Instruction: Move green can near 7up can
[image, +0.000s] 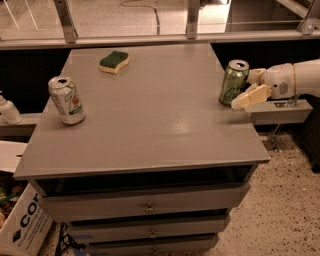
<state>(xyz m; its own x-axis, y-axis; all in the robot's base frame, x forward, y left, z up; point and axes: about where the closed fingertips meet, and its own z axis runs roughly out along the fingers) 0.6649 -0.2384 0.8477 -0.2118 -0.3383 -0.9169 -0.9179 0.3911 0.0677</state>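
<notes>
Gripper: the gripper (246, 89) reaches in over the counter's (150, 120) right edge, its two pale fingers (251, 95) spread apart and not clamped on anything.
Green can, place: the green can (233, 82) stands upright right at the gripper's fingertips, partly between them. The near finger lies beside its lower side; I cannot tell whether it touches.
Green can, look: all-green body with pale swirl markings, and a silver top with the opening showing.
Handling: it looks opened, so probably light and perhaps empty. The thin metal wall would dent under a hard squeeze, the smooth side could slip, and a tall narrow can tips easily if pushed low.
Where to hold: across the mid-body, fingers on opposite sides, with moderate pressure, keeping it upright.
7up can: the 7up can (67, 100), mostly white with a green base band and a red-orange spot, stands upright well apart from the gripper, at the opposite edge of the counter.
Between them: open counter surface. A green-and-yellow sponge (114, 61) lies off toward the far side, away from the straight path.
Step, as judged: grasp not yet made.
</notes>
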